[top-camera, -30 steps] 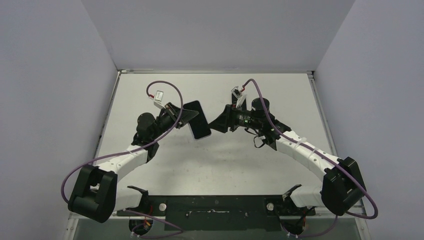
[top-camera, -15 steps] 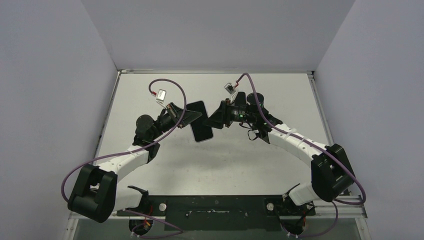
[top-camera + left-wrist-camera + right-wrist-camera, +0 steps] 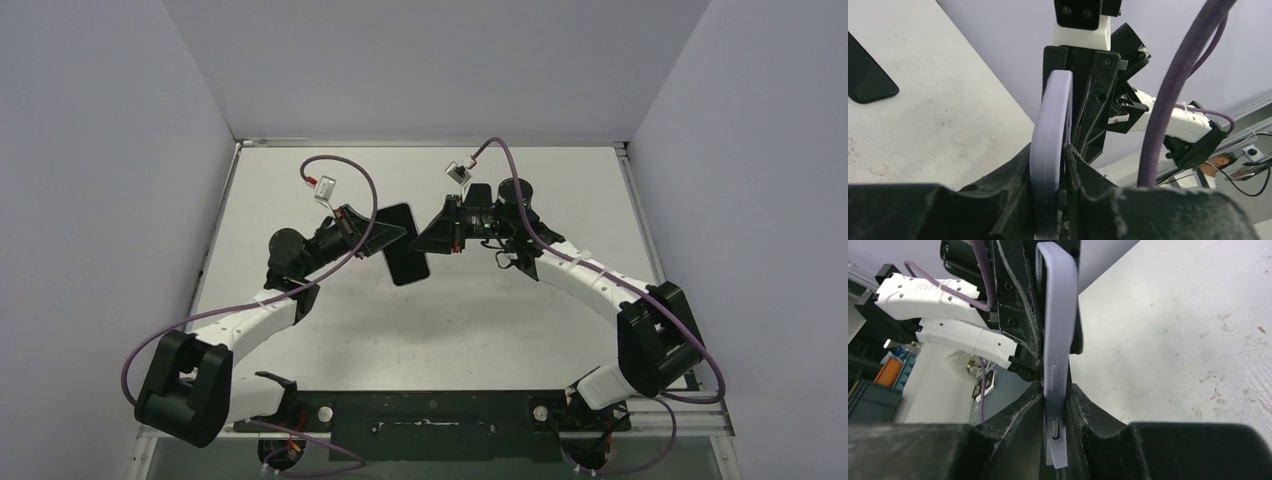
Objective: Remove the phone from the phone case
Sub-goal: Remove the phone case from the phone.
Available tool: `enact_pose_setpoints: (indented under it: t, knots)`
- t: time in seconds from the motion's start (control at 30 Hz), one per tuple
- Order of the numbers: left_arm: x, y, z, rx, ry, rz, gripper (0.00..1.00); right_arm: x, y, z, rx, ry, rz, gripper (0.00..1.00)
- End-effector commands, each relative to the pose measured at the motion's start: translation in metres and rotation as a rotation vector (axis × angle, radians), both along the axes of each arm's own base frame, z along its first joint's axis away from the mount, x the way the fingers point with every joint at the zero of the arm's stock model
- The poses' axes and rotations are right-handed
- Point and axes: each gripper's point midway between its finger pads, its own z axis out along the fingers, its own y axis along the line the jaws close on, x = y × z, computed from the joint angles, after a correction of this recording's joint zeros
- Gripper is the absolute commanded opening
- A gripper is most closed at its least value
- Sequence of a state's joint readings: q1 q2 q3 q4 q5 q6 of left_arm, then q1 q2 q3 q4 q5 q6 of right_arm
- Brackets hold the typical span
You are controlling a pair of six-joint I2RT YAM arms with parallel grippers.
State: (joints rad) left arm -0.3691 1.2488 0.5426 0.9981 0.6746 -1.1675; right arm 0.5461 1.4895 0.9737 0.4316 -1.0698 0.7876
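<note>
The left wall (image 3: 100,200) stands close along the table (image 3: 480,330) at 9 o'clock, and the left arm (image 3: 250,315) bends up beside that edge with little room on its outer side. Its purple cable (image 3: 355,180) loops high toward 12 o'clock. The left gripper (image 3: 385,235) comes in from 9 o'clock, and in its wrist view its fingers (image 3: 1013,175) are pinched on the rounded rim of the lavender case (image 3: 1048,135), which stands edge-on between them. At 10 o'clock in that view a dark shape (image 3: 865,75) with a rounded corner lies on the table; I cannot tell whether it is a thing or a shadow. From above the phone (image 3: 407,262) shows as a dark slab held off the table just past centre toward 12 o'clock, its long side running roughly 12 to 6; whether it sits fully in the case cannot be told. The right gripper (image 3: 432,232) meets it from 3 o'clock, nearly touching the left one, and its fingers (image 3: 1088,410) are clamped on the case's right long side, by a side button and a port. Bare table lies wide at 6 o'clock down to the bases, with a narrower band at 12 o'clock. The right arm (image 3: 600,290) curves out so that its elbow is near the table edge at 4 o'clock, by the right wall (image 3: 760,200).
</note>
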Motion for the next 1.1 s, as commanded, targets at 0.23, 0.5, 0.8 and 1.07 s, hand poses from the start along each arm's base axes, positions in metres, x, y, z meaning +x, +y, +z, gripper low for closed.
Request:
enact_pose_setpoints:
  t: [0.23, 0.5, 0.8, 1.07]
  knots:
    - [-0.02, 0.01, 0.023, 0.095, -0.242, -0.166, 0.38, -0.006, -0.004, 0.044, 0.06, -0.187, 0.144, 0.0]
    - [-0.035, 0.007, 0.034, 0.047, -0.3, -0.242, 0.28, -0.014, -0.002, 0.043, 0.058, -0.195, 0.218, 0.0]
    - [-0.023, 0.013, 0.037, -0.035, -0.218, -0.138, 0.0, 0.003, 0.0, 0.037, 0.007, -0.203, 0.119, 0.19]
    - [0.011, 0.039, 0.03, -0.197, 0.034, 0.133, 0.0, 0.012, -0.016, 0.026, -0.014, -0.215, -0.071, 0.63]
